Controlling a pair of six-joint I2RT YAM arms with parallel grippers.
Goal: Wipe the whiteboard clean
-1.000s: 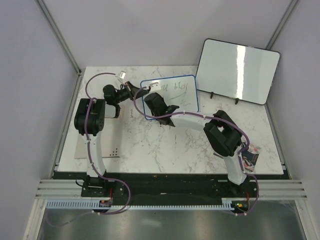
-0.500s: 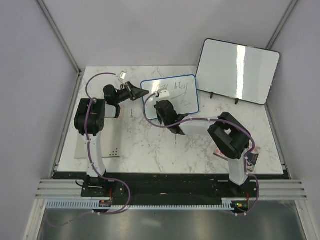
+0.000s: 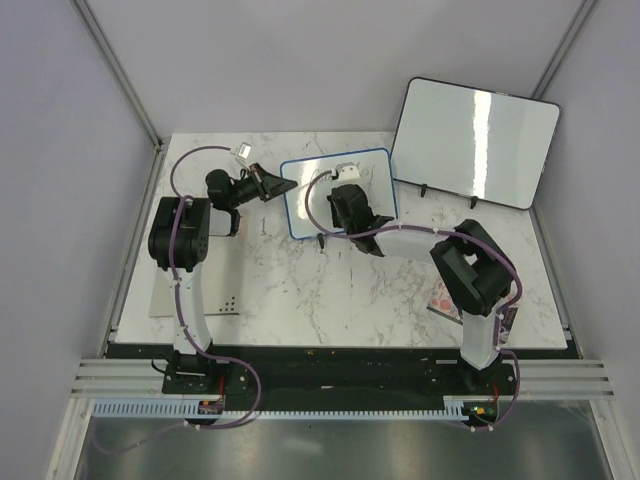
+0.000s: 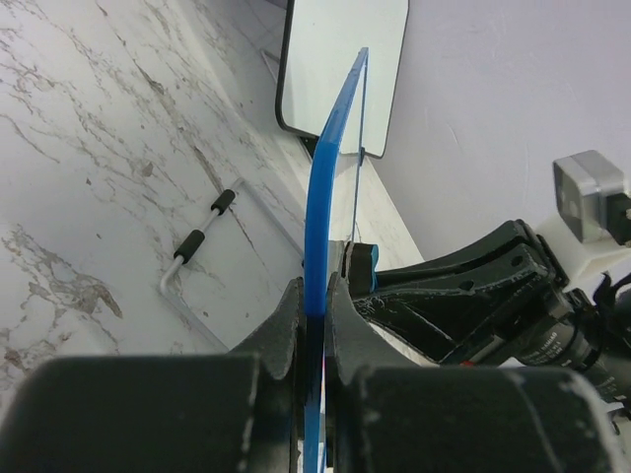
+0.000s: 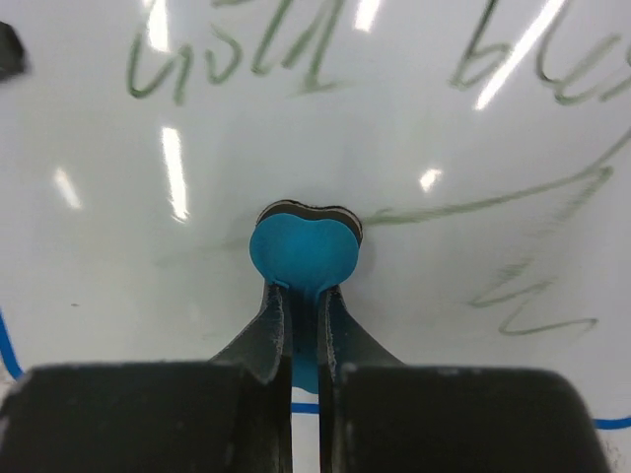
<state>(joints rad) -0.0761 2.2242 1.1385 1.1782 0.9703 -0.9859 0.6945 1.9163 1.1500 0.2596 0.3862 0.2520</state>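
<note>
while left gripper [image 4: 314, 301] clamps whiteboard [image 3: 305, 200], eraser [image 5: 301, 254] touches it.

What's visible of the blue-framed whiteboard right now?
The whiteboard is small and glossy white with a rounded blue frame. It sits far-middle on the table, left of the larger black-framed board. The left gripper clamps its left edge, and the right gripper holds a blue eraser against its face. Greenish scribbles show on it.

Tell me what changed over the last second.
The right hand, shut on the small round blue eraser, swept rightward across the small blue-framed whiteboard, from its left part to centre-right. Nothing was picked up or released. The left hand still clamps the board's left edge, and dark scribbles remain.
</note>
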